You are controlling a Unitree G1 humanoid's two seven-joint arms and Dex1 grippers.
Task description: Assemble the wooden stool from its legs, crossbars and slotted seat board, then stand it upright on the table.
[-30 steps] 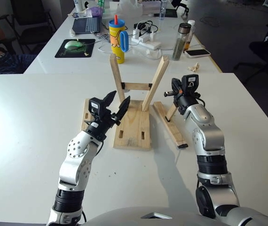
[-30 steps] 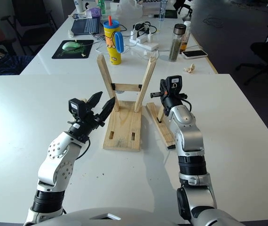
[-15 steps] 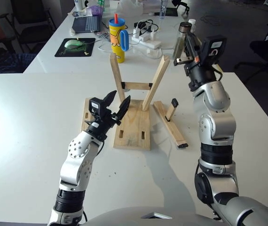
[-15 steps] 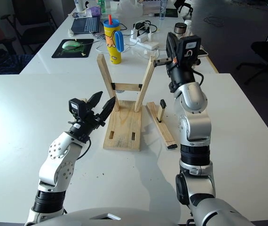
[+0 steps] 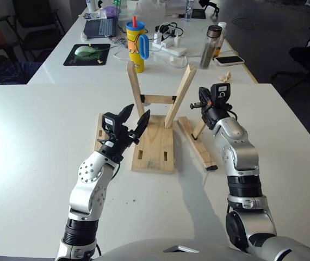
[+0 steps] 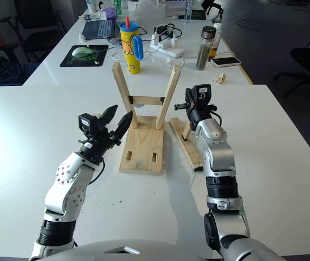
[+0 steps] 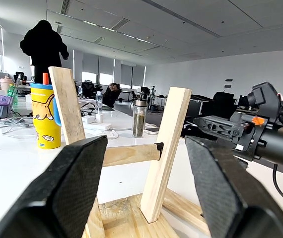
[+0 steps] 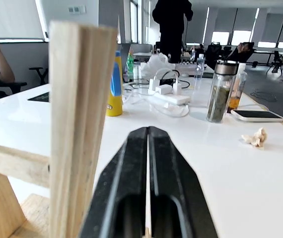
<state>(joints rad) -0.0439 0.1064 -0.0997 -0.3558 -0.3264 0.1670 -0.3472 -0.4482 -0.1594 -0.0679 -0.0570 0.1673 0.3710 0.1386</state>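
Two legs stand upright in the seat board (image 5: pixel 154 147), the left leg (image 5: pixel 135 89) and the right leg (image 5: pixel 181 92) leaning apart towards their tops and joined about halfway up by a crossbar (image 5: pixel 157 99). The board lies flat on the white table (image 5: pixel 35 136), its two near slots open. Just right of the board a loose leg (image 5: pixel 194 142) lies flat with a short bar (image 5: pixel 198 129) sticking up from it. Another strip of wood (image 5: pixel 97 133) lies along the board's left side, partly hidden by the left arm. The left gripper (image 5: pixel 139 112) hangs over the board's left edge with its fingers spread wide and nothing between them. In its wrist view the pads (image 7: pixel 57 193) frame the two legs and crossbar beyond. The right gripper (image 5: pixel 194 106) sits above the loose leg, just right of the right leg and close over the short bar — its fingers (image 8: pixel 131 163) are pressed together and grip nothing. Whether it touches the bar cannot be told. On the far table stand a yellow cup (image 5: pixel 136 46) and a bottle (image 5: pixel 212 46), with a phone (image 5: pixel 229 60), a laptop (image 5: pixel 99 28) and a green mouse (image 5: pixel 84 52) on its mat.
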